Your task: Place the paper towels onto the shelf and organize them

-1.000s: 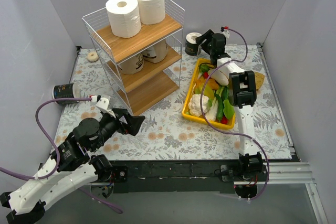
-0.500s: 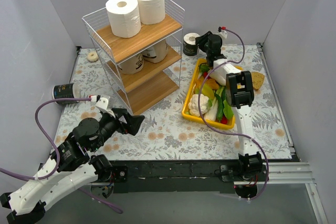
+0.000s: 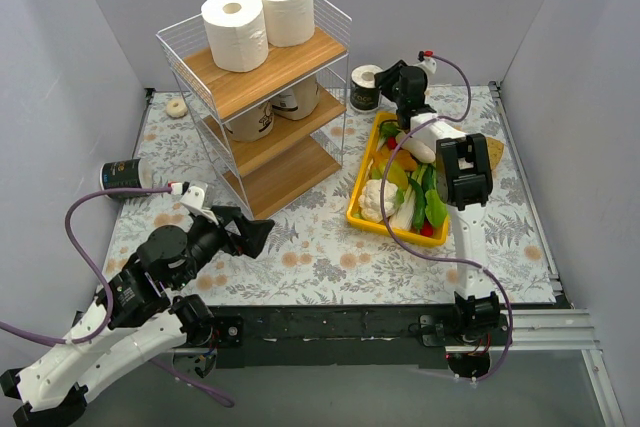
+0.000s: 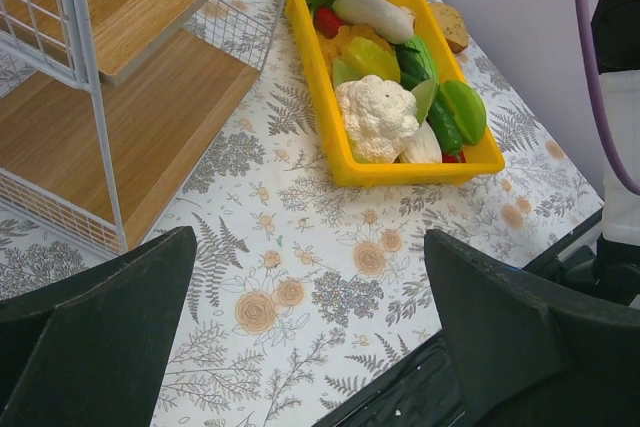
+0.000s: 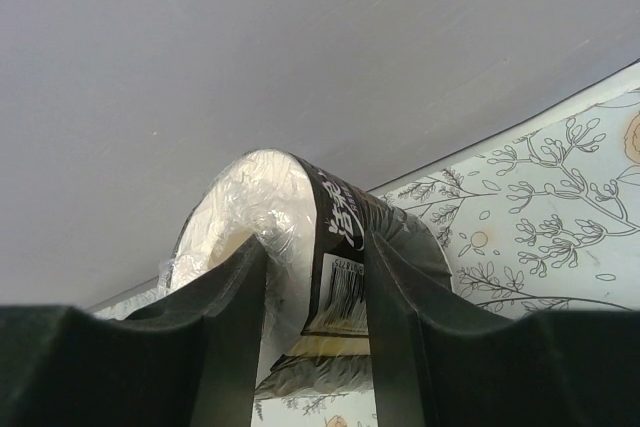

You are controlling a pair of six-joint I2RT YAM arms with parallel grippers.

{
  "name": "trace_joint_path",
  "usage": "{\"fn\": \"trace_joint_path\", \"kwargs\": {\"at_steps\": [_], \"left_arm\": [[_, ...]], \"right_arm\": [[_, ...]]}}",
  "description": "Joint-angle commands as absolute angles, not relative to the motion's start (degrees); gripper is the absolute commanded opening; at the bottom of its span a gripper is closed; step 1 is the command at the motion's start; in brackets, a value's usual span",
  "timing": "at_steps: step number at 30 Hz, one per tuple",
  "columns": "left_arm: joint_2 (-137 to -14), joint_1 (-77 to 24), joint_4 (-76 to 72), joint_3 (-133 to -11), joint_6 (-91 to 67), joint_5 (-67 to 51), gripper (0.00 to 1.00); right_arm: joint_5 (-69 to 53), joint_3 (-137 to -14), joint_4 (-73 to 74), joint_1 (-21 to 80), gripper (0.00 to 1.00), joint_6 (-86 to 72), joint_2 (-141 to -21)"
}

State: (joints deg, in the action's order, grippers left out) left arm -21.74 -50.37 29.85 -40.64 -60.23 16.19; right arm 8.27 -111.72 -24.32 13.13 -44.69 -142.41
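The shelf point(image 3: 262, 87) stands at the back left, and its lower boards show in the left wrist view point(image 4: 150, 97). Two white rolls point(image 3: 233, 30) point(image 3: 284, 5) stand on its top board. Two tan rolls point(image 3: 255, 119) point(image 3: 298, 97) sit on the middle board. One black roll point(image 3: 122, 175) lies on the table at the far left. My right gripper point(image 3: 386, 81) point(image 5: 315, 247) is shut on the other black roll point(image 3: 366, 87) point(image 5: 340, 212), with one finger at its core and one on the wrap. My left gripper point(image 3: 256, 235) point(image 4: 310, 287) hangs open and empty over the floral cloth.
A yellow bin point(image 3: 357, 209) point(image 4: 400, 172) of toy vegetables lies right of the shelf, under the right arm. A slice of bread point(image 3: 493, 152) lies beside it. A small beige ring point(image 3: 177, 106) sits at the back left. Grey walls close the back and both sides.
My right gripper with the black roll has shifted slightly left, then back a little, near the back wall. The left arm has barely moved.
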Motion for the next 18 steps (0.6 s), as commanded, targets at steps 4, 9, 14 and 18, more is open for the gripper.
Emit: {"fn": "trace_joint_path", "kwargs": {"at_steps": [4, 9, 14, 18], "left_arm": [[-20.8, -49.9, 29.0, -40.1, -59.4, 16.6, 0.98], [-21.2, -49.7, 28.9, -40.1, -59.4, 16.5, 0.98], [-21.1, -49.7, 28.8, -40.2, -59.2, 16.6, 0.98], [-20.8, -49.5, 28.8, -40.2, -59.3, 16.7, 0.98]], "right_arm": [[7.9, -107.3, -32.7, 12.1, 0.11, -45.3, -131.8], [5.8, -103.8, -33.7, 11.4, 0.11, -45.8, -128.2], [4.4, -98.5, -30.5, 9.8, 0.11, -43.4, -119.0], [5.3, -89.1, -28.7, 9.7, 0.11, -39.0, -109.2]]}}
